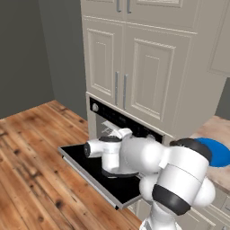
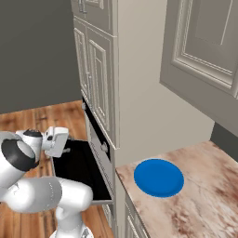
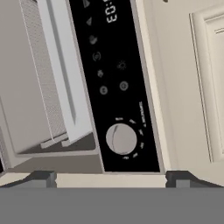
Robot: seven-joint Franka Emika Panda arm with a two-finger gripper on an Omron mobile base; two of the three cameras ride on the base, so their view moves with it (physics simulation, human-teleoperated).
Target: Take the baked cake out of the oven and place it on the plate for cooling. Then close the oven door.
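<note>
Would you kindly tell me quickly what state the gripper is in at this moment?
Gripper: open, fingers spread wide and holding nothing, facing the oven control strip.

Cream panelled cabinet doors (image 1: pixel 134 67) with vertical silver handles (image 1: pixel 120 89) rise above and beyond the gripper. A wood-plank floor (image 1: pixel 31 157) spreads below it and off to its left. A grey wall (image 1: pixel 27 49) stands further left, well apart. To the gripper's right lies a marbled tan countertop (image 2: pixel 204 195), with another cream wall cabinet (image 2: pixel 204 42) hanging high above that.
</note>
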